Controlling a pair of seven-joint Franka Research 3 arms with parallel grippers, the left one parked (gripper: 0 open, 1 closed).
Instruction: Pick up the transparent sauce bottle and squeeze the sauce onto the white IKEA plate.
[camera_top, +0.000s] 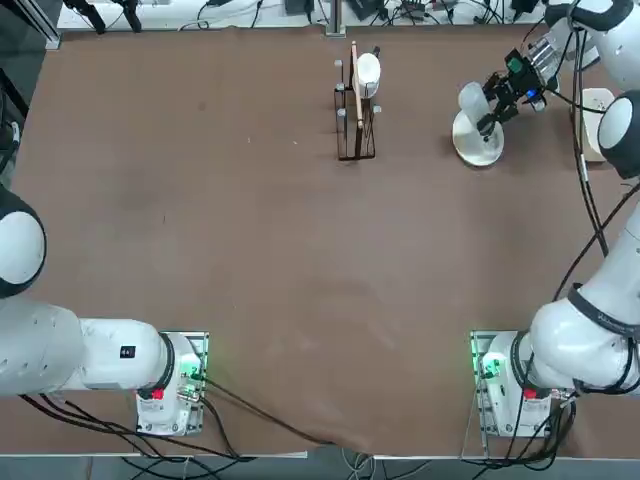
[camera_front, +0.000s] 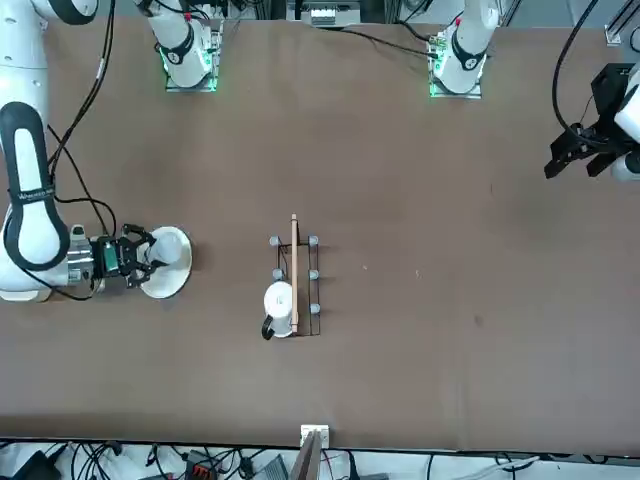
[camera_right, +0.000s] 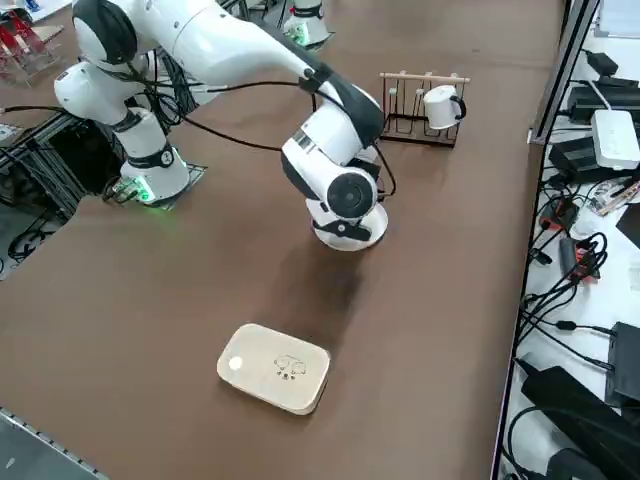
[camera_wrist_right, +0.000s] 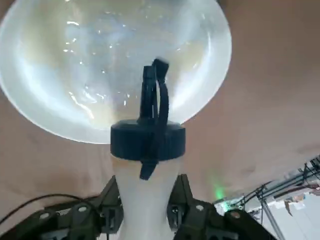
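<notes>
One hand working: right hand (camera_wrist_right: 145, 210), fingers clamped on the transparent sauce bottle (camera_wrist_right: 146, 200)
Bottle: pinched in at the waist, dark cap and nozzle tipped out ahead of the hand
Plate: white IKEA plate (camera_wrist_right: 60, 95) on the tabletop (camera_top: 250, 250), directly beyond the nozzle
Beside hand: black wire rack (camera_top: 355, 120)

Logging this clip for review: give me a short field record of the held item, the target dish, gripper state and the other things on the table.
held item: cloudy-clear soft plastic sauce bottle with dark cap, tipped over the plate
target: round glossy white plate, no sauce visible on it
right gripper: shut on the bottle's body, hovering above the plate at the table's far right
other items: black wire rack with white cup; white rounded-rectangular block
surface: brown table
</notes>
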